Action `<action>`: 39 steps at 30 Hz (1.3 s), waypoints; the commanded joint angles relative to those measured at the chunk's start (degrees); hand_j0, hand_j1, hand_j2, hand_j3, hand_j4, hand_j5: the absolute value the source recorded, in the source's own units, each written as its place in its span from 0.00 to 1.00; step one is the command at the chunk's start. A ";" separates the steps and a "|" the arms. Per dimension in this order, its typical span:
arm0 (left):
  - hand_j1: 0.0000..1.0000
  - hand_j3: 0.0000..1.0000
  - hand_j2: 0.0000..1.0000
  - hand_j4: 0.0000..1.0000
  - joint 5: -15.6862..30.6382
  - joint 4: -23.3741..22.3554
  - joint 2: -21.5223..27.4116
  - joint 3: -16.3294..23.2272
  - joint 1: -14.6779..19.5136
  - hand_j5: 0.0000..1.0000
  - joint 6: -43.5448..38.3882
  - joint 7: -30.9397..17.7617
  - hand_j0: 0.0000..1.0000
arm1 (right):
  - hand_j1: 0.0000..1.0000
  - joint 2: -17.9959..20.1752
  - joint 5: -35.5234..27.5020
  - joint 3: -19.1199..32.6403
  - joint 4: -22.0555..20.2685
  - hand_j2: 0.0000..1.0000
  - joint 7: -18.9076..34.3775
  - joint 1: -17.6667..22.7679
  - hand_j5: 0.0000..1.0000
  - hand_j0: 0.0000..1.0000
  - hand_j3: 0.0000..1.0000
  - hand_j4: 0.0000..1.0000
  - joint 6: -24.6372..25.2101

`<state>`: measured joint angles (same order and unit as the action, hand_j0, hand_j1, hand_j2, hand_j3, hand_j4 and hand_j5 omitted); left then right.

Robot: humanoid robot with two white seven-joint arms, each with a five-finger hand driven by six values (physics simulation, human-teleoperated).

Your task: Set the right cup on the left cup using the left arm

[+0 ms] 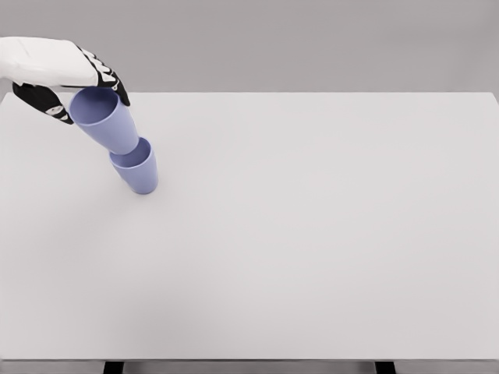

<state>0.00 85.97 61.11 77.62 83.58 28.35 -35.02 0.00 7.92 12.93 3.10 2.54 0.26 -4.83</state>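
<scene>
Broad white table [312, 234] spreading right of and below the hand; plain grey wall [312, 39] behind; dark legs [113, 367] at bottom edge; soft, even light.

The left hand [74, 82] comes in from the upper left, its fingers closed around the rim of a lilac cup [107, 118]. That held cup tilts, its base touching the mouth of a 2nd cup [137, 170] that stands on the white table [312, 234].
</scene>
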 commanded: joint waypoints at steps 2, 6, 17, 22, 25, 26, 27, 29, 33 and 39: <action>0.73 0.73 0.73 0.73 0.18 0.26 0.07 -0.10 -0.18 0.73 -0.14 0.02 0.73 | 1.00 0.00 -0.01 -0.01 -0.02 1.00 0.01 0.00 1.00 1.00 1.00 1.00 0.00; 0.73 0.73 0.73 0.73 0.18 0.26 -0.02 -0.10 -0.26 0.73 -0.13 0.02 0.73 | 1.00 0.00 -0.01 -0.01 -0.02 1.00 0.01 0.00 1.00 1.00 1.00 1.00 -0.09; 0.72 0.72 0.72 0.72 -0.44 0.08 -0.64 -0.01 -0.79 0.72 -0.14 0.02 0.72 | 1.00 0.00 -0.01 -0.01 0.06 1.00 0.01 0.00 1.00 1.00 1.00 1.00 0.00; 0.72 0.72 0.72 0.72 -0.88 -0.36 -1.69 0.17 -0.88 0.72 -0.31 0.02 0.72 | 1.00 0.00 -0.01 -0.01 0.06 1.00 0.01 0.00 1.00 1.00 1.00 1.00 0.00; 0.72 0.72 0.72 0.72 -0.97 -0.45 -2.39 0.17 -1.23 0.72 -0.31 0.02 0.72 | 1.00 0.00 -0.01 0.08 -0.02 1.00 0.01 0.00 1.00 1.00 1.00 1.00 0.00; 0.72 0.72 0.72 0.72 -0.97 -0.45 -2.39 0.17 -1.23 0.72 -0.31 0.02 0.72 | 1.00 0.00 -0.01 -0.01 -0.02 1.00 0.01 0.00 1.00 1.00 1.00 1.00 0.00; 0.72 0.72 0.72 0.72 -0.97 -0.45 -2.39 0.17 -1.23 0.72 -0.31 0.02 0.72 | 1.00 0.00 -0.01 -0.01 0.06 1.00 0.01 0.00 1.00 1.00 1.00 1.00 0.00; 0.72 0.72 0.72 0.72 -1.05 -0.45 -2.40 0.25 -1.32 0.72 -0.31 0.02 0.72 | 1.00 0.00 -0.01 0.08 0.06 1.00 0.01 0.00 1.00 1.00 1.00 1.00 0.00; 0.72 0.72 0.72 0.72 -1.05 -0.71 -2.48 0.25 -1.58 0.72 -0.31 0.02 0.72 | 1.00 0.00 -0.01 -0.01 0.06 1.00 0.01 0.00 1.00 1.00 1.00 1.00 0.00; 0.72 0.72 0.72 0.72 -1.14 -2.38 -2.48 0.17 -2.02 0.72 -0.31 0.02 0.72 | 1.00 0.00 -0.01 -0.01 -0.02 1.00 0.01 0.00 1.00 1.00 1.00 1.00 0.00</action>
<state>-1.30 83.89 58.60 77.91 81.56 28.17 -35.02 0.00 7.93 12.94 3.11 2.54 0.26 -4.84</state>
